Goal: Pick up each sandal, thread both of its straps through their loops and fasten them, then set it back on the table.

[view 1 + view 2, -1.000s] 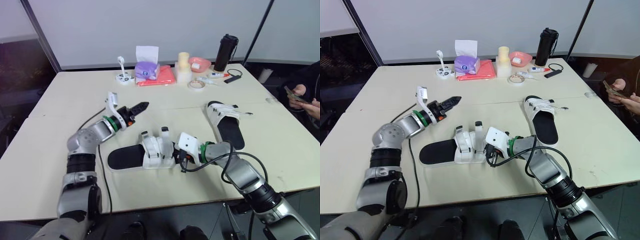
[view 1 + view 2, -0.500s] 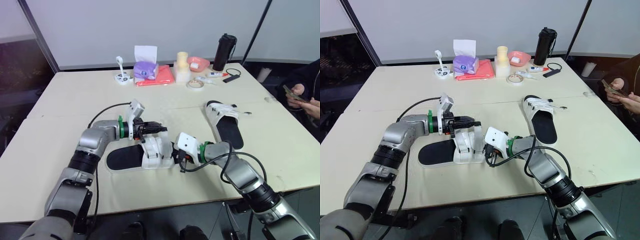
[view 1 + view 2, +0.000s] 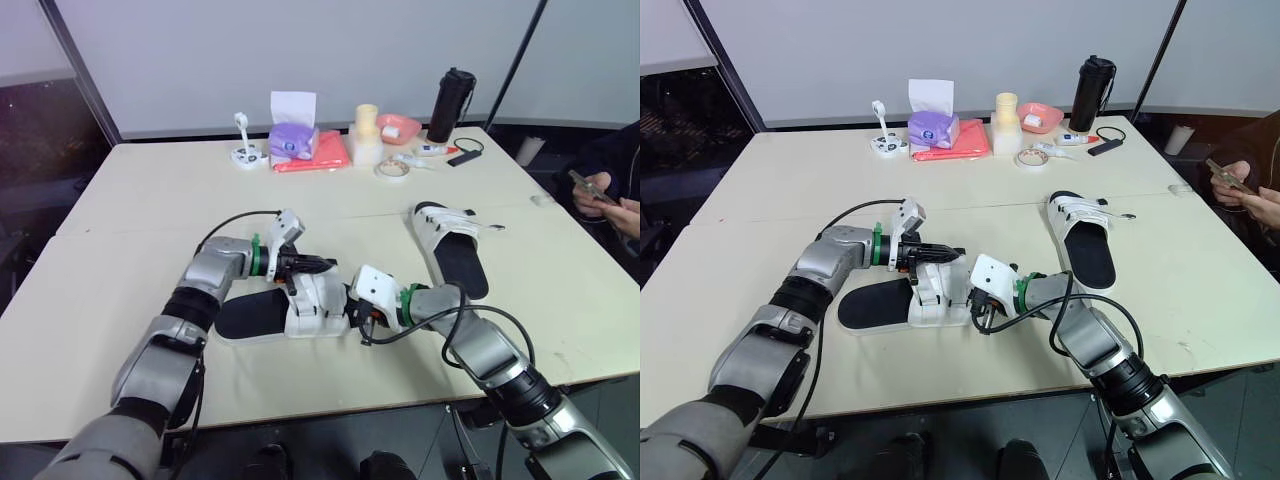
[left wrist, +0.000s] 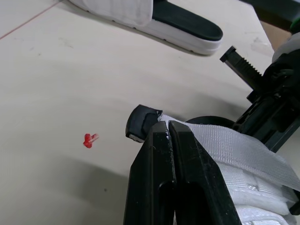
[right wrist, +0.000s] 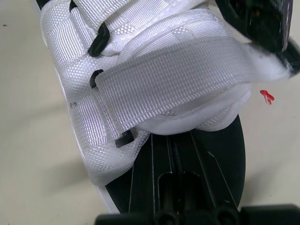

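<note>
The near sandal [image 3: 250,315], black footbed with white straps, lies flat on the table [image 3: 120,240] in front of me. My left gripper [image 3: 318,265] reaches over its upper from the left and is shut on the front strap [image 4: 225,140], just behind the strap's black tip [image 4: 140,123]. That strap [image 5: 173,77] lies across the white upper. My right gripper [image 3: 358,318] is shut, its fingers [image 5: 173,154] lying on the black footbed at the sandal's right end. The second sandal [image 3: 452,250] rests further right on the table, untouched.
At the far edge stand a purple tissue box [image 3: 293,140], a red tray [image 3: 318,153], a pink bowl [image 3: 398,127], a tape roll [image 3: 391,170] and a black bottle [image 3: 452,104]. A person's hands [image 3: 600,195] hold a phone at the right edge.
My left gripper came down from above the table to the near sandal and closed on its front strap. The right gripper has stayed at the sandal's right end.
</note>
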Controlling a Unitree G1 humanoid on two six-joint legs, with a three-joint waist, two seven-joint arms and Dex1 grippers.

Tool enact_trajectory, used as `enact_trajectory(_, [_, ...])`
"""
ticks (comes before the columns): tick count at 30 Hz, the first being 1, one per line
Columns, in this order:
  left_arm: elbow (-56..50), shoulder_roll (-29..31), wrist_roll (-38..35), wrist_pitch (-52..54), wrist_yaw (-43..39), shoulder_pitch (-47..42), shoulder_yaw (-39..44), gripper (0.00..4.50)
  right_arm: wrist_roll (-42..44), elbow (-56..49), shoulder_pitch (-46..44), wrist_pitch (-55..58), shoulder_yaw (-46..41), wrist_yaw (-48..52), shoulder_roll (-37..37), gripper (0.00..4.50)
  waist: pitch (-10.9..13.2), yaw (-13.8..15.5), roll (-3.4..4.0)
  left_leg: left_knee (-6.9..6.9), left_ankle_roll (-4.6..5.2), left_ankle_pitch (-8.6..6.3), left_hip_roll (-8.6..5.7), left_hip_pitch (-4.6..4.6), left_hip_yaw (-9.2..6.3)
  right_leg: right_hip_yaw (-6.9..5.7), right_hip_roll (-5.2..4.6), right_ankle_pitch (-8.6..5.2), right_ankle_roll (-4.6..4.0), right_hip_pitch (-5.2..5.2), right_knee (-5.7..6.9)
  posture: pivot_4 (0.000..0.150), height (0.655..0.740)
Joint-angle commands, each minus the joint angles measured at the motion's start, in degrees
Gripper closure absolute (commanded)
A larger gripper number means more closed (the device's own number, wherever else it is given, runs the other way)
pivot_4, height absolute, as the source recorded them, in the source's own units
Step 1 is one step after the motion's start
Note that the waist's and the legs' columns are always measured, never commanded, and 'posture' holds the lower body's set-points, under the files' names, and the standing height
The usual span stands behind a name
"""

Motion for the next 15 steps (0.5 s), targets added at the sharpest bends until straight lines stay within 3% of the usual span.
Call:
enact_trajectory(1, [4.73, -1.38, 4.16, -4.47, 0.74, -1.98, -1.31, 4.47, -2.43, 4.4, 3.07, 2.89, 3.37, 0.45, -0.58, 4.5, -0.01, 0.07, 0.0, 0.01, 0.0, 0.0, 0.0, 0.0, -0.01, -0.02, 0.0, 0.0, 0.0, 0.01, 0.0, 0.15, 0.74])
enact_trajectory(8, [10.8, -2.29, 8.56, -7.03, 1.4, -4.82, -0.96, 4.47, -2.6, 4.22, 3.44, 3.22, 3.28, 0.36, -0.26, 4.5, -0.04, -0.01, -0.02, 0.09, 0.0, 0.0, -0.01, 0.03, -0.06, -0.08, 0.0, -0.12, 0.21, 0.12, 0.02, 0.15, 0.74])
enact_trajectory(15, [11.31, -0.47, 7.27, -6.08, 1.48, -6.71, 3.38, 4.47, -2.62, 4.64, 3.26, 3.08, 3.26, 0.42, -0.07, 4.5, -0.03, -0.13, -0.03, 0.07, 0.02, -0.01, -0.01, 0.02, -0.07, -0.08, 0.0, -0.1, 0.19, 0.06, 0.07, 0.15, 0.74])
